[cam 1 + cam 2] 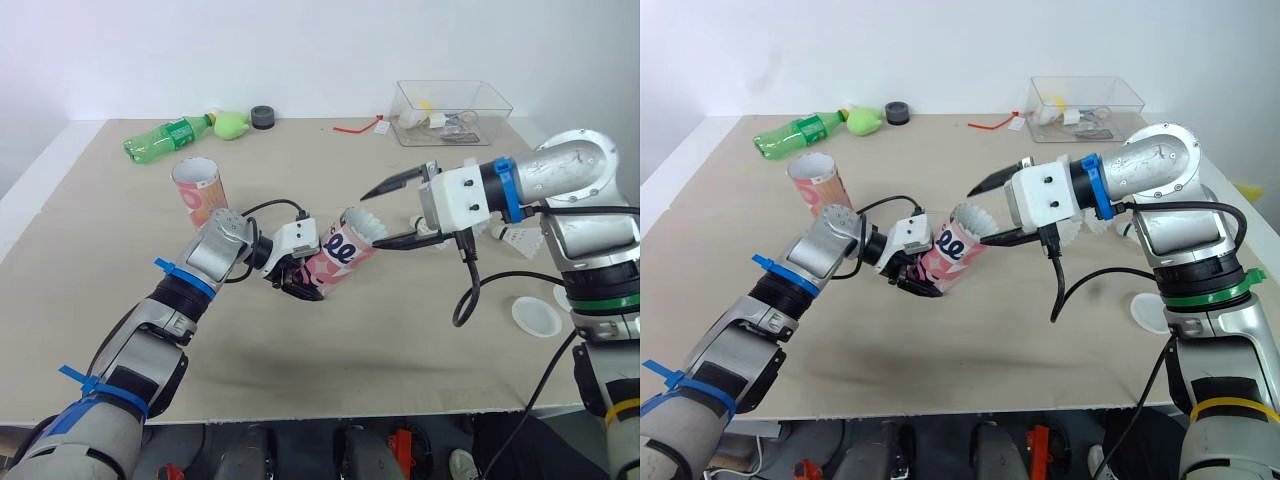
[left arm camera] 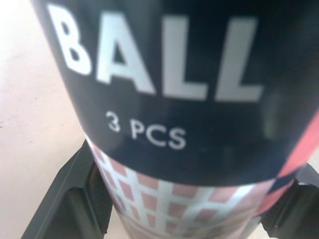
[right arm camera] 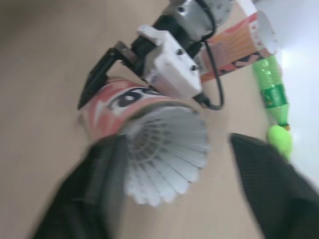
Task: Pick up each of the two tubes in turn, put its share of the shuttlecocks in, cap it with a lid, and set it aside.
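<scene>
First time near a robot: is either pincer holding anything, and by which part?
The left pincer clamps the pink tube near its lower end. The right pincer is open around the shuttlecock, holding nothing.

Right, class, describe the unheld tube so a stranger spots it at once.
On the beige table, look to the robot's left, beside the green bottle. The free tube stands there, pink and orange, mouth open. Unlike the held tube in the left end effector, whose mouth holds a shuttlecock, nothing sticks out.

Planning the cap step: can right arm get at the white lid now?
Probably yes: the right gripper is open, and the white lid lies uncovered on bare table beside that arm.
</scene>
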Available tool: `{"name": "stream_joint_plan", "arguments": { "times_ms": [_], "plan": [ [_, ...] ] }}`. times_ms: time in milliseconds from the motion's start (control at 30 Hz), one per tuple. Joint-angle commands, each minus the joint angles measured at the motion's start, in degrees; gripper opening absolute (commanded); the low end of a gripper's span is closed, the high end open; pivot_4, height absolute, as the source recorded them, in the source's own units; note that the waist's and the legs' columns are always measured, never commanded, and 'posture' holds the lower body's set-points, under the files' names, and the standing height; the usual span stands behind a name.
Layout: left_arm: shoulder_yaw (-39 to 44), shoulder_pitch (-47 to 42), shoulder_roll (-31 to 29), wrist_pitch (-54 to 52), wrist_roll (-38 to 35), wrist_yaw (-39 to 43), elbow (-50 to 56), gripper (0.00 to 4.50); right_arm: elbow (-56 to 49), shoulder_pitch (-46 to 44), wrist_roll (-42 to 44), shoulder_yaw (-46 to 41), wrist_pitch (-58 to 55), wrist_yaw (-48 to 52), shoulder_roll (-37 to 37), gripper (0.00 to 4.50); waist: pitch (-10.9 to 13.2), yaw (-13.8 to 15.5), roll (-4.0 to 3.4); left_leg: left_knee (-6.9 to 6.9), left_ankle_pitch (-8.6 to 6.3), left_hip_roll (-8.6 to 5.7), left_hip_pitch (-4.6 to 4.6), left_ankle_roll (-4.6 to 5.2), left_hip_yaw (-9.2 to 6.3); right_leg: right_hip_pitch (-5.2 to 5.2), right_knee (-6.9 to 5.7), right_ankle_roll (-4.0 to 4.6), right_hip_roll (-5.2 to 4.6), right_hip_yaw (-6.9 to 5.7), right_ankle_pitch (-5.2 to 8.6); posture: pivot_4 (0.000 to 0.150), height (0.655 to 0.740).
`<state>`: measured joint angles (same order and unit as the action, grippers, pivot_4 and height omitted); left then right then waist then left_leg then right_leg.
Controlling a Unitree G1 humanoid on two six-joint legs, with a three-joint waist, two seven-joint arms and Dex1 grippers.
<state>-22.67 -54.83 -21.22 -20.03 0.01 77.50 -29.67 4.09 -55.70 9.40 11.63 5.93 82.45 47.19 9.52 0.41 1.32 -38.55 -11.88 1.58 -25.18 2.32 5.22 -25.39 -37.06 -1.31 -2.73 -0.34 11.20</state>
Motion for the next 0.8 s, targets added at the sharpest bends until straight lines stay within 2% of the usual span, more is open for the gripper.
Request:
{"name": "stream_joint_plan", "arguments": {
  "times_ms": [33, 233, 367, 467, 600, 733, 800],
  "plan": [
    [1.3, -0.1, -0.2, 0.3, -0.7, -0.7, 2.0, 3.22, -1.6, -0.4, 5.4, -4.2, -7.2, 0.1, 1.0, 4.45, 0.0, 0.0, 0.00, 0.00, 0.00, 0.01, 0.00, 0.00, -0.01, 0.00, 0.00, 0.00, 0.01, 0.00, 0.00, 0.150, 0.7400],
    [3.0, 2.4, 0.4, 2.2, -2.0, -3.1, 2.8, 3.22, -4.0, 4.2, 22.9, -17.2, -34.1, -7.2, 2.6, 4.45, 0.0, 0.1, 0.01, 0.00, 0.00, 0.00, -0.01, 0.00, -0.02, 0.02, -0.01, 0.13, -0.11, -0.04, -0.06, 0.150, 0.7400],
    [5.0, 5.0, 1.2, 3.4, -4.0, -4.8, 4.3, 3.22, -9.0, 12.4, 29.4, -23.2, -42.7, -11.0, 3.4, 4.45, 0.0, 0.1, 0.02, 0.01, -0.02, -0.04, -0.01, -0.02, -0.03, 0.06, 0.02, 0.15, -0.22, -0.12, -0.05, 0.150, 0.7400],
    [6.8, 7.6, 2.3, 4.4, -5.9, -6.1, 5.9, 3.22, -12.6, 18.0, 31.5, -25.8, -45.0, -13.3, 3.6, 4.45, 0.0, 0.1, 0.01, 0.01, -0.02, -0.03, 0.01, -0.02, -0.04, 0.06, 0.01, 0.14, -0.20, -0.12, -0.04, 0.150, 0.7400],
    [8.2, 11.0, 3.5, 4.8, -8.2, -7.3, 8.6, 3.22, -15.0, 22.1, 29.3, -25.8, -42.0, -14.7, 4.4, 4.45, 0.0, -0.1, 0.00, 0.00, -0.01, -0.01, 0.04, -0.02, -0.01, 0.04, 0.00, 0.07, -0.13, -0.08, -0.07, 0.150, 0.7400],
    [6.3, 13.2, 2.5, 6.9, -6.9, -7.1, 10.8, 3.22, -15.1, 20.6, 23.4, -22.2, -34.1, -13.2, 5.5, 4.45, 0.0, 0.0, -0.01, -0.01, 0.05, 0.03, 0.06, -0.05, -0.04, 0.05, 0.00, -0.16, -0.03, -0.08, 0.03, 0.150, 0.7400],
    [5.7, 12.6, 1.9, 7.0, -6.0, -7.1, 11.2, 3.22, -13.7, 16.8, 19.8, -19.3, -28.9, -11.8, 5.7, 4.45, 0.0, -0.2, -0.01, -0.01, 0.06, 0.04, 0.09, -0.06, -0.02, 0.05, 0.00, -0.13, 0.00, -0.05, 0.06, 0.150, 0.7400]
  ]
}}
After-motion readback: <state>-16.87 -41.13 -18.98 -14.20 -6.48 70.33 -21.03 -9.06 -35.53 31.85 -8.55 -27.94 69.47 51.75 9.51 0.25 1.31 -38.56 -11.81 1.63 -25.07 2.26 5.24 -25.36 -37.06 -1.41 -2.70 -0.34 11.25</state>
